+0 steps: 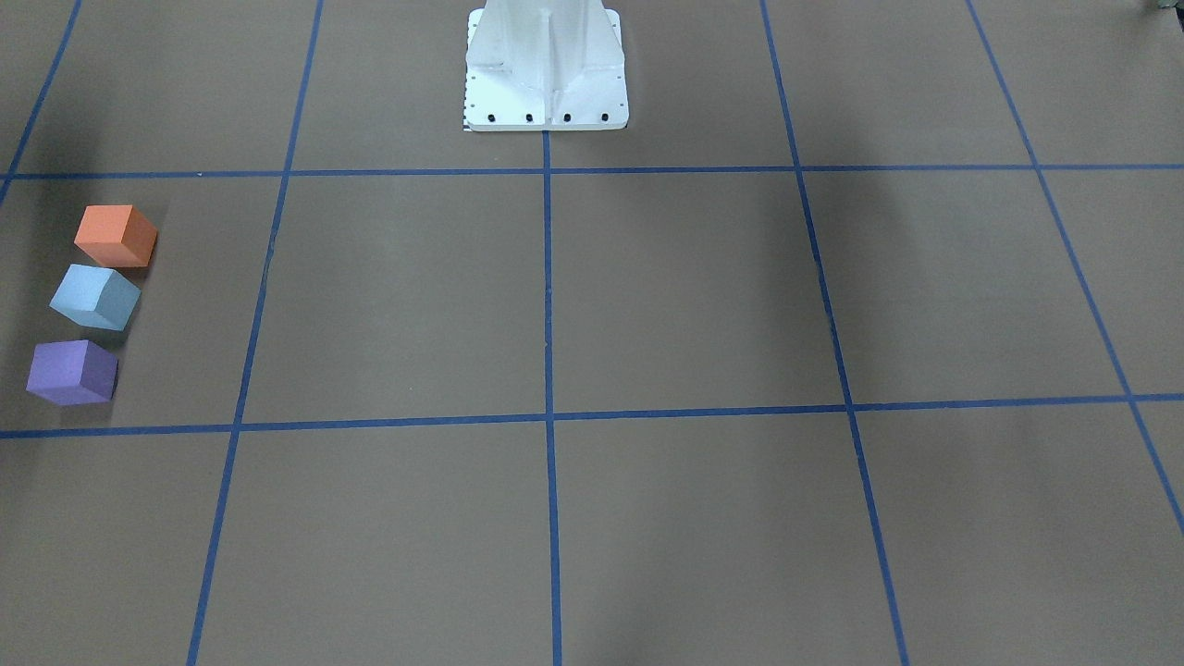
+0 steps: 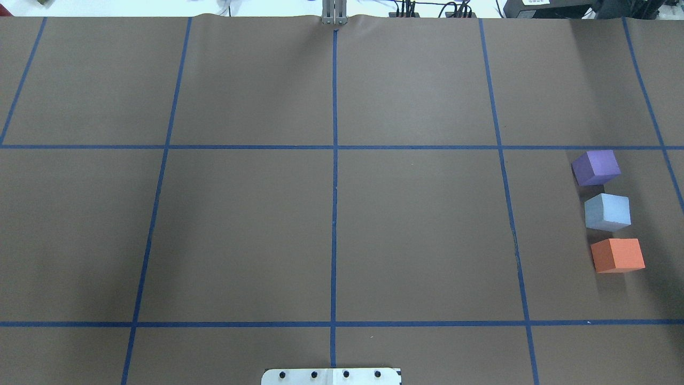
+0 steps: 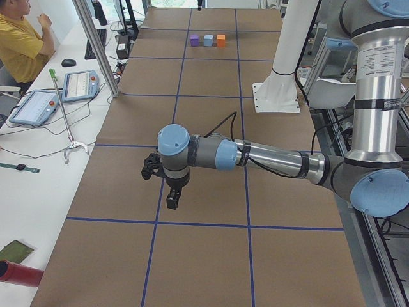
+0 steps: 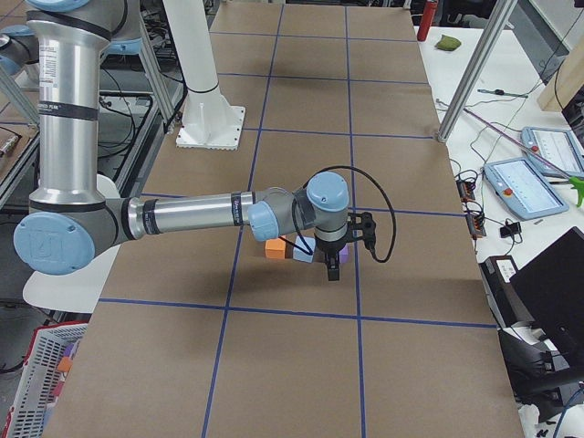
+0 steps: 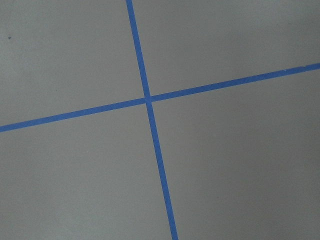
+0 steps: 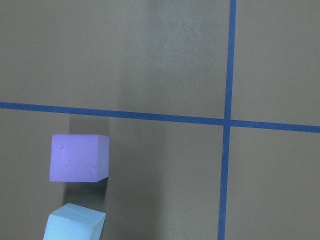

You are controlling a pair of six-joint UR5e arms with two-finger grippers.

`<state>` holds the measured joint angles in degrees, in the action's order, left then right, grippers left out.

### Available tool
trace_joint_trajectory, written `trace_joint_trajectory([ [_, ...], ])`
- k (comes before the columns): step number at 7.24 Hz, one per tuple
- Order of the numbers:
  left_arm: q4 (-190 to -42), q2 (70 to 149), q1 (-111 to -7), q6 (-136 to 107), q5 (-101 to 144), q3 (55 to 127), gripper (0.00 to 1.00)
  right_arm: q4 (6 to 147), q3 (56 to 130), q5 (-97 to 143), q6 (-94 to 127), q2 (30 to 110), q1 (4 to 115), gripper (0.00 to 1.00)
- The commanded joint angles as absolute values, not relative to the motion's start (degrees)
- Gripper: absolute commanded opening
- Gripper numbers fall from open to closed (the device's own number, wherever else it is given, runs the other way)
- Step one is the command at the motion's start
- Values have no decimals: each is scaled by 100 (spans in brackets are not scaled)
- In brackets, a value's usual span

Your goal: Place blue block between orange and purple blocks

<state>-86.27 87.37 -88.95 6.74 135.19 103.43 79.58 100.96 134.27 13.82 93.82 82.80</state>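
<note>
The blue block point(image 2: 607, 212) seems light foam (slightly soft); pinch its free opposite sides. Left claw point(image 3: 172, 196), right claw point(image 4: 333, 268): spread or not, I cannot tell.

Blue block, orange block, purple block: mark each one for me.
blue block point(image 2: 607, 208), overhead exterior view, on its top face.
orange block point(image 2: 620, 253), overhead exterior view, on its top face.
purple block point(image 2: 603, 163), overhead exterior view, on its top face.
</note>
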Motion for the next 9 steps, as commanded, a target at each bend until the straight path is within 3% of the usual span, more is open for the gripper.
trace_joint_trajectory([
  [1,-8684,8728,-8895,659,13562,10363,100,8103,10028,13744,1371,9342,8480,100],
  [9,-8728,8771,-8895,668,13562,10433,100,8007,10151,13861,1406,9536,8596,100],
])
